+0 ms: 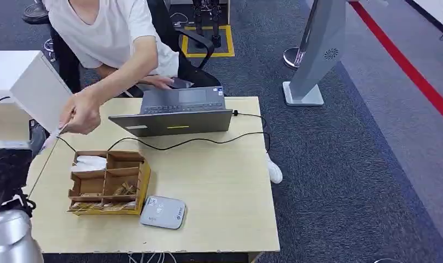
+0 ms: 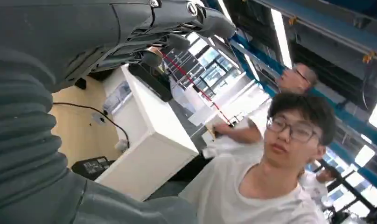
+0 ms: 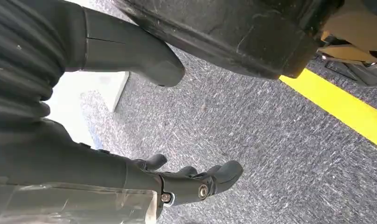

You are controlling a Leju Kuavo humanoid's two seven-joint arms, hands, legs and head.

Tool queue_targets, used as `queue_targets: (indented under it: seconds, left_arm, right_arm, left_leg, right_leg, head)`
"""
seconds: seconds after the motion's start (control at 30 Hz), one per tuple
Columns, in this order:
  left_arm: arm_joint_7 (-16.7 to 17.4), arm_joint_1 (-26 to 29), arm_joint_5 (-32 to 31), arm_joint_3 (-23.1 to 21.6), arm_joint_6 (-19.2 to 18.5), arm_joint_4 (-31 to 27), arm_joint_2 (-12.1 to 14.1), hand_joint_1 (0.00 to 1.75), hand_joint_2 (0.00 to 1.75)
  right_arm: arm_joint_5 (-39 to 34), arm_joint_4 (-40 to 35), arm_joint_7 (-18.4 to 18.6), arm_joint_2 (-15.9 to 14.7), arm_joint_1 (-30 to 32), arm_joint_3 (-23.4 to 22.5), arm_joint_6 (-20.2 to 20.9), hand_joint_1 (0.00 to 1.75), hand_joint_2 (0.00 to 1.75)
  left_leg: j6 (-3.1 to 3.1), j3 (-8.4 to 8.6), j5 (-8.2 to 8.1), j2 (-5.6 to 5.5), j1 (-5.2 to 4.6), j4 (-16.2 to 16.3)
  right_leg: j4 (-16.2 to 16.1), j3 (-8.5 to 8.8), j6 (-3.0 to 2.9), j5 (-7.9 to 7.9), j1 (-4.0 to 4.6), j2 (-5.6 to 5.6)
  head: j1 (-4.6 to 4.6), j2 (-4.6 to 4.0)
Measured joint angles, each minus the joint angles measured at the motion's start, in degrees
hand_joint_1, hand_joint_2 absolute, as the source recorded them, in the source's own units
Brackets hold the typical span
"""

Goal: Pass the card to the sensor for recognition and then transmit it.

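Here, one card reader (image 1: 163, 212), one laptop (image 1: 178, 112), one organizer (image 1: 108, 182)

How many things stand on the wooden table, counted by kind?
Laptop: 1
Card reader: 1
Cardboard organiser: 1
Black cable: 1
Total: 4

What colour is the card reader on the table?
White, with a small blue mark; the reader shows best in the head view.
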Motion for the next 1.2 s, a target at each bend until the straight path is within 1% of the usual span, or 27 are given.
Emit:
queue_targets:
  seconds: [0.07, 0.1, 0.33, 0.6, 0.77, 0.87, 1.2]
  left_arm:
    - [1.60, -1.70, -2.64, -1.42, -1.16, 1.57, 0.68, 0.00, 1.75]
    - [2.56, -2.64, -4.06, -2.27, -1.80, 2.54, 0.99, 1.75, 1.75]
    - [8.35, -8.00, -13.64, -7.66, -5.86, 7.42, 3.32, 1.75, 1.75]
    - [15.02, -14.82, -24.48, -14.26, -10.32, 13.52, 6.75, 1.75, 1.75]
    - [19.13, -17.94, -30.86, -17.50, -12.98, 16.58, 8.59, 1.75, 1.75]
    - [20.18, -18.90, -32.31, -18.45, -13.53, 17.75, 9.12, 1.75, 1.75]
    - [20.22, -19.28, -32.05, -19.27, -13.29, 19.52, 10.08, 1.75, 1.75]
  right_arm:
    - [0.02, 0.00, 0.11, -0.02, -0.04, 0.18, 0.15, 0.00, 1.75]
    - [0.09, 0.00, 0.20, -0.02, -0.06, 0.35, 0.24, 0.00, 1.75]
    - [0.81, 0.07, 1.00, -0.24, -0.06, 1.09, 0.83, 0.00, 1.75]
    - [1.14, 0.09, 1.77, -0.26, -0.11, 2.08, 1.49, 0.00, 1.75]
    - [1.99, 0.09, 2.08, -0.26, -0.14, 2.73, 1.79, 0.00, 1.75]
    - [1.99, 0.09, 2.19, -0.26, -0.13, 2.80, 1.95, 0.00, 1.75]
    - [2.03, 0.09, 2.21, -0.26, -0.13, 3.50, 1.97, 0.00, 1.75]
  left_leg:
    - [0.00, 0.00, 0.00, 0.04, 0.00, 0.00]
    - [0.00, 0.00, 0.01, 0.03, 0.00, 0.00]
    - [-0.01, -0.04, 0.02, 0.04, -0.01, 0.01]
    - [0.02, -0.05, 0.10, 0.04, 0.00, 0.01]
    - [0.02, -0.05, 0.11, 0.04, -0.01, 0.01]
    - [0.02, -0.05, 0.11, 0.06, -0.01, 0.02]
    - [0.02, -0.07, 0.11, 0.05, -0.01, 0.01]
  right_leg:
    - [0.00, -0.02, 0.00, 0.01, 0.00, 0.03]
    - [0.00, -0.02, -0.01, 0.01, 0.00, 0.03]
    - [0.02, -0.04, -0.03, 0.04, 0.00, 0.05]
    - [0.04, -0.05, -0.03, 0.07, 0.00, 0.03]
    - [0.06, -0.04, -0.02, 0.09, 0.00, 0.03]
    - [0.06, -0.05, -0.02, 0.10, 0.00, 0.05]
    - [0.06, -0.06, -0.02, 0.09, 0.00, 0.04]
  head:
    - [0.00, 0.00]
    - [0.02, 0.00]
    - [0.04, 0.00]
    - [0.00, 0.00]
    - [0.00, 0.00]
    - [0.02, 0.00]
    - [0.00, 0.00]
